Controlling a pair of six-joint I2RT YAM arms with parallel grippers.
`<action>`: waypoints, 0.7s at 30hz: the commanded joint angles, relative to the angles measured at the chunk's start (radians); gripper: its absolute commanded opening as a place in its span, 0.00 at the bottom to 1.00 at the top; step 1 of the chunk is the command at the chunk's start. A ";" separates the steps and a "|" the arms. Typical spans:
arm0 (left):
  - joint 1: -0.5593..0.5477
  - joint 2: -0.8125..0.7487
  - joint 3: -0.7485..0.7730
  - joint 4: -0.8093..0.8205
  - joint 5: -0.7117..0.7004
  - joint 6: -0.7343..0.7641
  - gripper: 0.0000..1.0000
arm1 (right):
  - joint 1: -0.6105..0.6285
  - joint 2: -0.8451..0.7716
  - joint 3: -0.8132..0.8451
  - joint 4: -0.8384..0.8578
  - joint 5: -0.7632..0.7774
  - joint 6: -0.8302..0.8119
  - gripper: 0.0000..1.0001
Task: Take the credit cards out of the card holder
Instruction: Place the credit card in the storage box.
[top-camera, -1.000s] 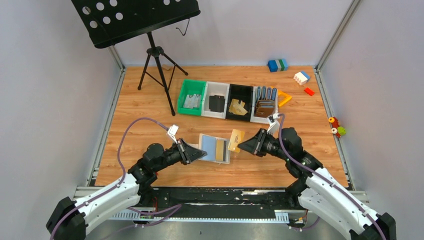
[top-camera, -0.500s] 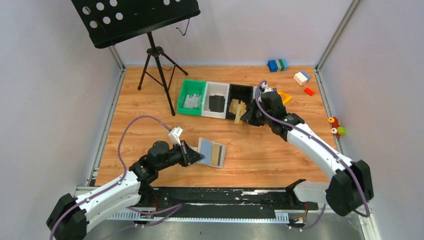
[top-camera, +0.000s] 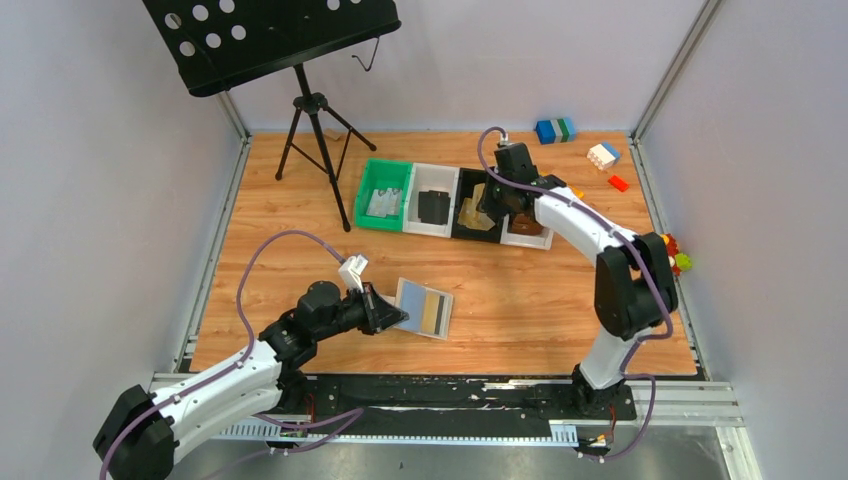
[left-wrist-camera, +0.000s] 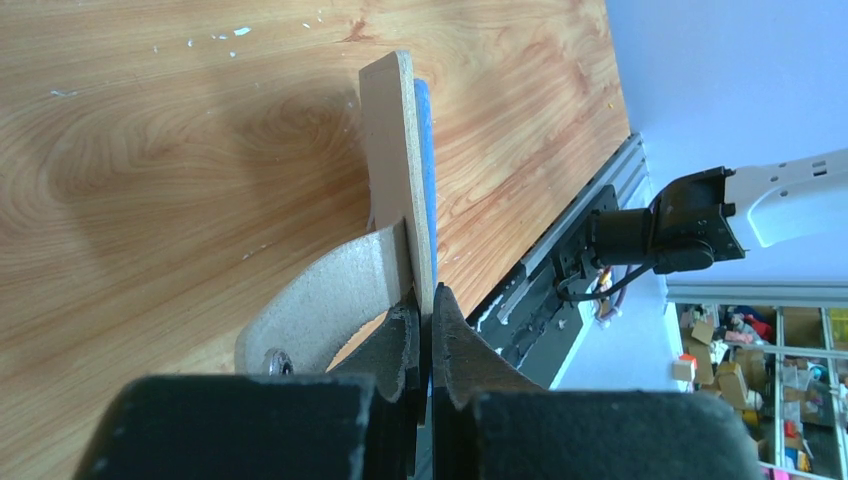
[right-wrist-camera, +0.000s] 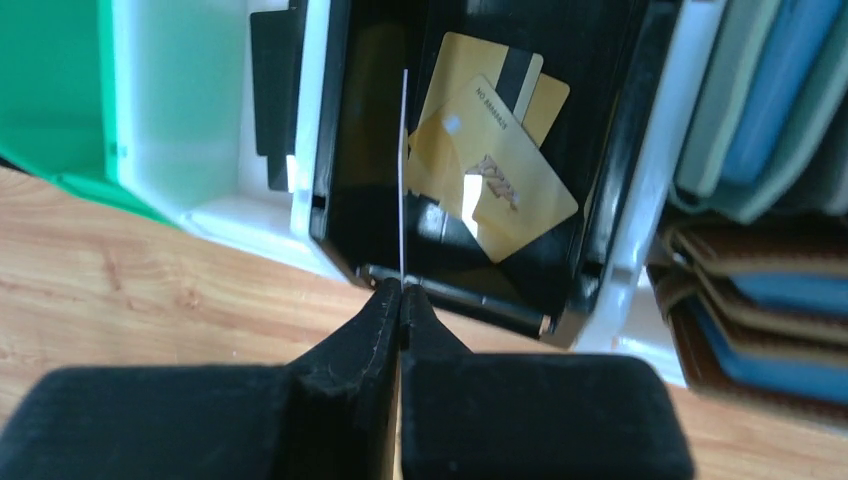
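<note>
Black bin (right-wrist-camera: 612, 130), right gripper (right-wrist-camera: 401, 292) pinching card (right-wrist-camera: 404, 170), left gripper (left-wrist-camera: 424, 306) pinching card holder (left-wrist-camera: 386, 140)

A robotics lab test cell: a wood-grain table (top-camera: 560, 300) boxed in by plain pale walls (top-camera: 100, 200) and aluminium frame posts (top-camera: 673, 70), two white jointed robot arms (top-camera: 215, 388) bolted to a metal rail (top-camera: 400, 432) at 6 o'clock — cluttered storage shelves (left-wrist-camera: 740, 370) beyond.

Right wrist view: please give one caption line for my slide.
Right pincer holds a thin card edge-on above the black bin with gold cards.
</note>
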 joint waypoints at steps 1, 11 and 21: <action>0.005 0.001 0.045 0.031 0.013 0.026 0.00 | -0.014 0.108 0.126 -0.050 -0.027 -0.053 0.00; 0.004 0.014 0.045 0.035 0.024 0.026 0.00 | -0.056 0.241 0.209 -0.053 -0.113 -0.046 0.16; 0.005 0.014 0.053 0.029 0.026 0.027 0.00 | -0.051 0.038 0.140 -0.057 -0.123 -0.083 0.41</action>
